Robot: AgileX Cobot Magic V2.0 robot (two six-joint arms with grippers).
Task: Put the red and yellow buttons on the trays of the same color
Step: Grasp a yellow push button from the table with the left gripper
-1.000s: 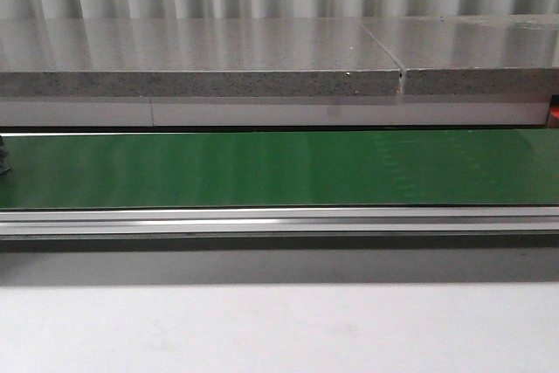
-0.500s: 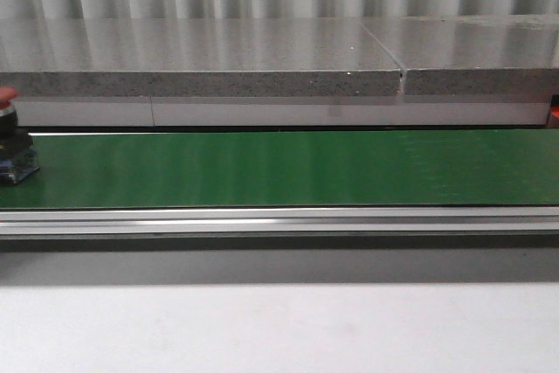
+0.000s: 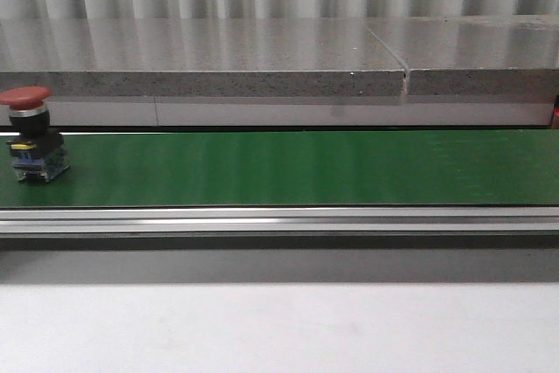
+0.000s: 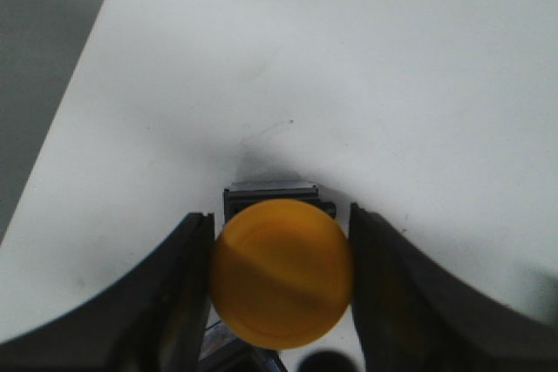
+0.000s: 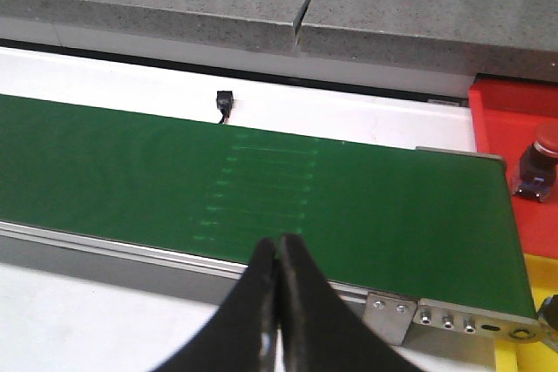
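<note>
Nearest you, your left gripper (image 4: 281, 289) clasps a yellow button (image 4: 281, 282) above the white bench (image 4: 349, 67), undelivered. Your right gripper (image 5: 277, 289) is clenched, empty. Farther off, one red button (image 3: 31, 134) rides the green belt (image 3: 306, 168); another (image 5: 540, 163) already sits in the red tray (image 5: 506, 111).

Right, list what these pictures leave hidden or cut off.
- Yellow button: left wrist view, base mostly hidden under its own cap.
- Red tray: right wrist view, cut by the frame edge; a red button stands in it.
- Yellow tray: only a corner, right wrist view.
- Both arms: outside the front view.
- Red button on belt: label too small.
</note>
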